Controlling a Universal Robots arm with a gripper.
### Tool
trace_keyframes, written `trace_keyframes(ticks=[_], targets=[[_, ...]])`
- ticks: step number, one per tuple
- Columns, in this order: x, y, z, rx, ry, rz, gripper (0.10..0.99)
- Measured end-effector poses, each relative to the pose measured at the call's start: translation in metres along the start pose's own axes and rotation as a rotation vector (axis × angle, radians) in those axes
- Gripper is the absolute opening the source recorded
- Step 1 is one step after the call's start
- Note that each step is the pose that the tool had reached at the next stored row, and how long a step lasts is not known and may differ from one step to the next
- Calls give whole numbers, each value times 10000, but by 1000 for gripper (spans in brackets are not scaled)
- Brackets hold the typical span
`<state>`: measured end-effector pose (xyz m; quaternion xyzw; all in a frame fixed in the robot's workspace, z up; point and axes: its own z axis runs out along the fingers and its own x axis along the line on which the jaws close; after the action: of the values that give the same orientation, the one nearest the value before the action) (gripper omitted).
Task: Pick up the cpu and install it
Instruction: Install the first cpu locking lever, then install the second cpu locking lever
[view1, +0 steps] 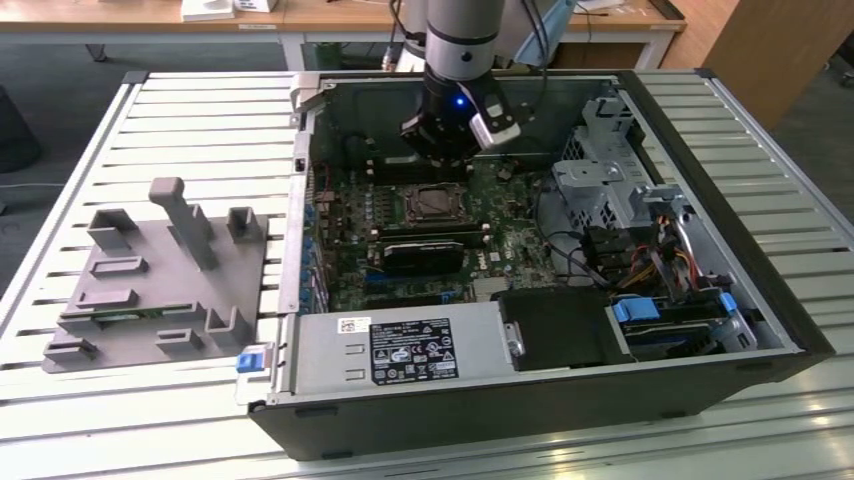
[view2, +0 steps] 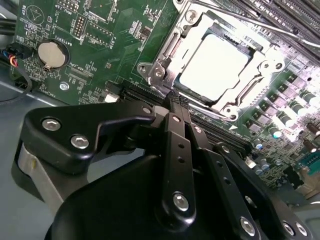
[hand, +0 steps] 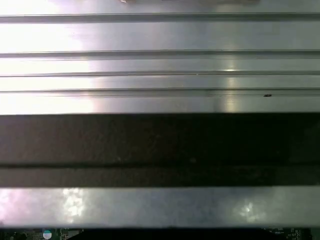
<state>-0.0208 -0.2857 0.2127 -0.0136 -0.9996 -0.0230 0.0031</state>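
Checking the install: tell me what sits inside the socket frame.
The cpu lies flat inside the socket frame, its pale metal top showing. The contacts beneath it are covered. The end effector is just off the frame, fingers together, holding nothing.

You've got the open computer case (view1: 694, 130) lying on the slatted metal bench (view1: 200, 110), green motherboard (view1: 347, 270) facing up. On the exterior view's left sits the grey fixture plate (view1: 147, 300). In the second wrist view, a coin battery (view2: 52, 54) shines on the board.
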Motion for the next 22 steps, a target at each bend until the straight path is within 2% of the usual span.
trace_keyframes(ticks=[13,22], targets=[[-2,-50,0,3,2,-1,106],[-8,-163,-4,1,1,-1,106]])
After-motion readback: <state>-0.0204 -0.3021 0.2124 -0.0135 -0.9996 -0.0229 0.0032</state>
